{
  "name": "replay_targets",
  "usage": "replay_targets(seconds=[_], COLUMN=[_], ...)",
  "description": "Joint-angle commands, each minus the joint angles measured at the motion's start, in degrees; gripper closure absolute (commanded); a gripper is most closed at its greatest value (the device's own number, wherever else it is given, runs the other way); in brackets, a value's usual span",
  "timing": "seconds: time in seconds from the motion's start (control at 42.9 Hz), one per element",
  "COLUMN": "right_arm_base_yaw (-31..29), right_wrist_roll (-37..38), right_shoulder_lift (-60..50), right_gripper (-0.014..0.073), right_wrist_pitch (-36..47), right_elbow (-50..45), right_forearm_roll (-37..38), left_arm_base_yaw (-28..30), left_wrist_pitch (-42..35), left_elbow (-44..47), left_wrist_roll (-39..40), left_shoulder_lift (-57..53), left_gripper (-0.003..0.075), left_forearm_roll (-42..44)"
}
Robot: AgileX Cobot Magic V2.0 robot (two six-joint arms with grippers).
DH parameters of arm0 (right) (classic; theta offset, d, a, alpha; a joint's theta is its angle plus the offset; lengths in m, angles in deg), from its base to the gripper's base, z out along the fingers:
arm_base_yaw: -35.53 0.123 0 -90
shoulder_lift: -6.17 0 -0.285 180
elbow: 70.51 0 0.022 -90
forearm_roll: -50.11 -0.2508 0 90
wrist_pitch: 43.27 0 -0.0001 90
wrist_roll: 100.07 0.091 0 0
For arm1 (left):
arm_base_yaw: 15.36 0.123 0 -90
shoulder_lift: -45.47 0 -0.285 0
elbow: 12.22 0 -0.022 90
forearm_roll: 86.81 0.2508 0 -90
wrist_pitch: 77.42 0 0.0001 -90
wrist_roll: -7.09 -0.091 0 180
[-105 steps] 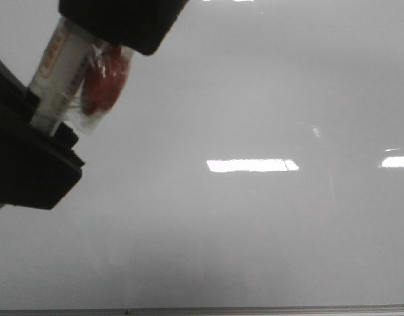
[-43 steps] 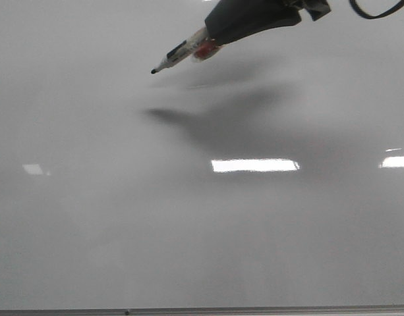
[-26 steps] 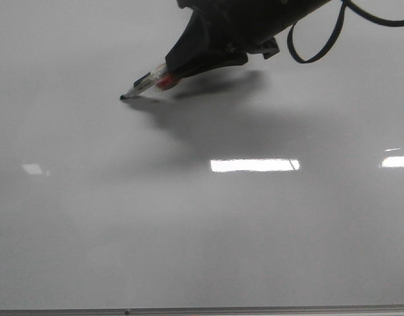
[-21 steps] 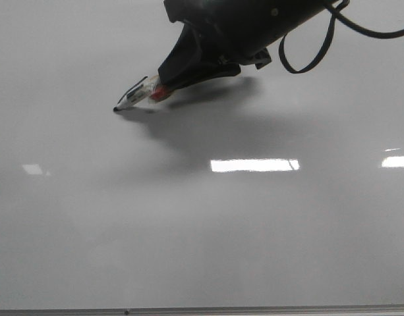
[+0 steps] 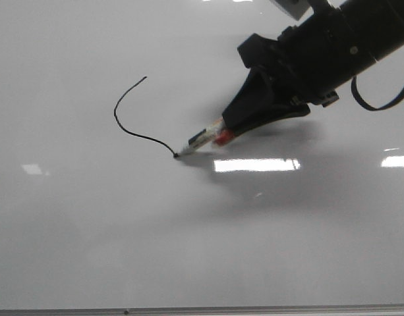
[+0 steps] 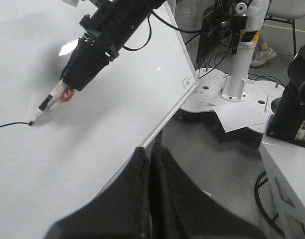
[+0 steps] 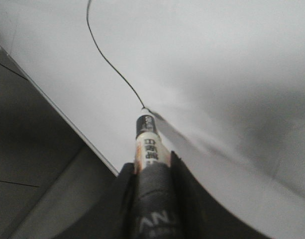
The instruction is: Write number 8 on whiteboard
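The whiteboard (image 5: 202, 250) fills the front view, glossy grey-white. My right gripper (image 5: 238, 125) is shut on a marker (image 5: 205, 139) whose tip touches the board at the end of a thin black curved line (image 5: 122, 122), the first stroke of the number 8. The right wrist view shows the marker (image 7: 150, 144) between the fingers (image 7: 126, 174) and the line (image 7: 110, 64) running away from its tip. The left wrist view shows the marker (image 6: 51, 97), the line's end (image 6: 10, 124) and the board's edge (image 6: 172, 114). My left gripper (image 6: 151, 164) is shut and empty, off the board's side.
Bright rectangular light reflections (image 5: 256, 164) lie on the board. A thin grey frame edge (image 5: 202, 310) runs along the near side. Beside the board stand a white robot base (image 6: 239, 84), cables and a white table corner (image 6: 286, 164).
The marker tip came down onto the board, then drew a curved line down and to the right. The right arm has moved right and nearer.
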Motion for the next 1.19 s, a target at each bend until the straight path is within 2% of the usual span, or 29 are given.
replay_targets(seconds=[0.0,0.117,0.373,0.583,0.769,1.166], right_arm_base_yaw=[-0.26,2.28,8.96,10.52,8.77,-0.30], right_wrist_roll=[-1.91,-2.58,-5.88,-5.82,-5.77,-5.77], right_shoulder_lift=[-1.62,0.28,4.93,5.59,3.63,-2.79], right_gripper=[0.0664,0.0664,0.0664,0.0664,0.0664,0.0664], right_wrist_pitch=[2.71,3.21,3.61,3.60,4.35,1.88], right_elbow=[-0.38,-0.70,3.07,8.64,8.50,7.25], right_forearm_roll=[-0.66,-1.65,-10.67,-12.54,-12.01,-10.65], left_arm_base_yaw=[-0.39,-0.39,-0.39,-0.39,-0.39,-0.39], left_wrist_pitch=[-4.54,-4.54,-4.54,-4.42,-4.42,-4.42], left_elbow=[-1.61,-1.61,-1.61,-1.61,-1.61,-1.61], left_wrist_roll=[0.54,0.54,0.54,0.54,0.54,0.54], left_shoulder_lift=[0.36,0.36,0.36,0.36,0.36,0.36], left_gripper=[0.0741,0.0741,0.0741,0.0741,0.0741,0.0741], left_forearm_roll=[0.15,0.15,0.15,0.15,0.15,0.15])
